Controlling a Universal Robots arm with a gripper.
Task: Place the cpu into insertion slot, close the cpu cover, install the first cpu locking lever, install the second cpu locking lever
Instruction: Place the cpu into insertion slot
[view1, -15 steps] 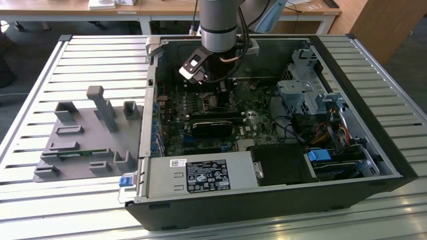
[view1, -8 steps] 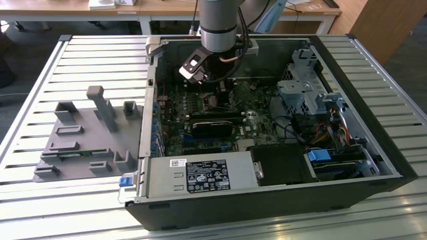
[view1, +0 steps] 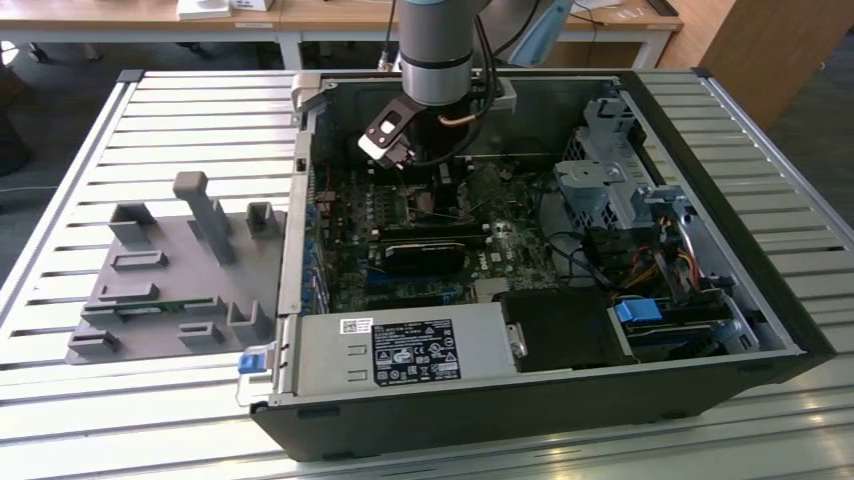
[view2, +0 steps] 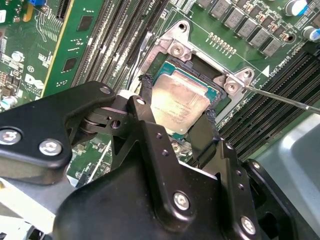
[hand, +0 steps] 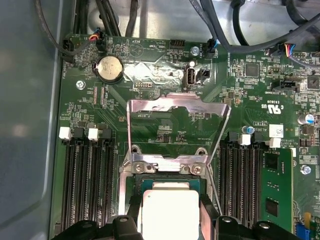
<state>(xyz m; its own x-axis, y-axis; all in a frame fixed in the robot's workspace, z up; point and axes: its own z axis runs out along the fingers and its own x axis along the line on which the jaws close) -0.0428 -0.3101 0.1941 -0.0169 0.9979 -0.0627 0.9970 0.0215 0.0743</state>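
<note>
Partly hidden, cpu (view2: 176, 106) sits clamped in gripper (view2: 179, 100).

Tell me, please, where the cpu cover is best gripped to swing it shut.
Probably by the free crossbar of the cpu cover, farthest from its hinge at the insertion slot. It is a thin open frame swung back off the socket, so only its bars offer hold; come from that far end, pinching across the bar. The gripper holds the cpu.
</note>
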